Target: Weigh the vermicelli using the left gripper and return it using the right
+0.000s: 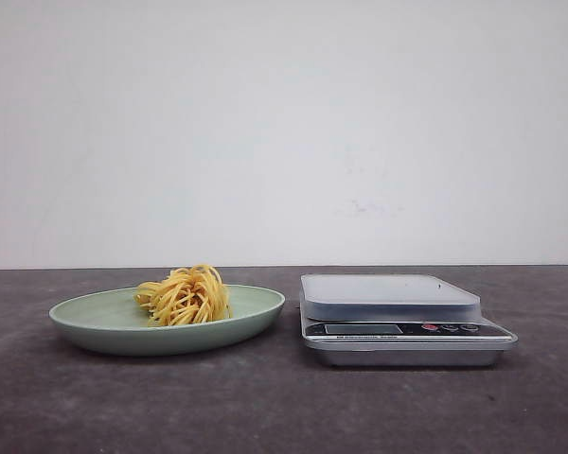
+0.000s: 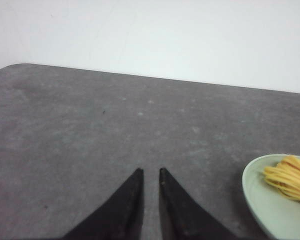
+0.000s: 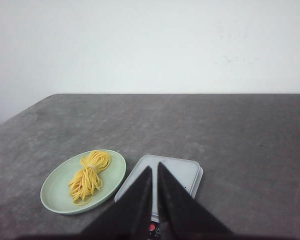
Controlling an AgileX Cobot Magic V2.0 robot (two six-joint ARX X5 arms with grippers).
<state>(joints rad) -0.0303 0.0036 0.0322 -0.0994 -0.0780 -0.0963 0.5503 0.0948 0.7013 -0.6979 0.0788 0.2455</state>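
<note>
A bundle of yellow vermicelli (image 1: 185,295) lies on a pale green plate (image 1: 95,317) at the left of the dark table. A silver kitchen scale (image 1: 398,312) stands to its right with nothing on its platform. Neither gripper shows in the front view. In the left wrist view my left gripper (image 2: 150,172) is low over bare table, its black fingers close together and empty, with the plate (image 2: 270,205) and vermicelli (image 2: 290,177) off to one side. In the right wrist view my right gripper (image 3: 154,167) is above the scale (image 3: 182,172), its fingers nearly touching and empty, with the vermicelli (image 3: 89,176) beside it.
The grey table (image 1: 284,407) ends at a plain white wall behind. The table's rounded far corner shows in the left wrist view (image 2: 20,67). The scale's display and red button face the front edge (image 1: 430,327).
</note>
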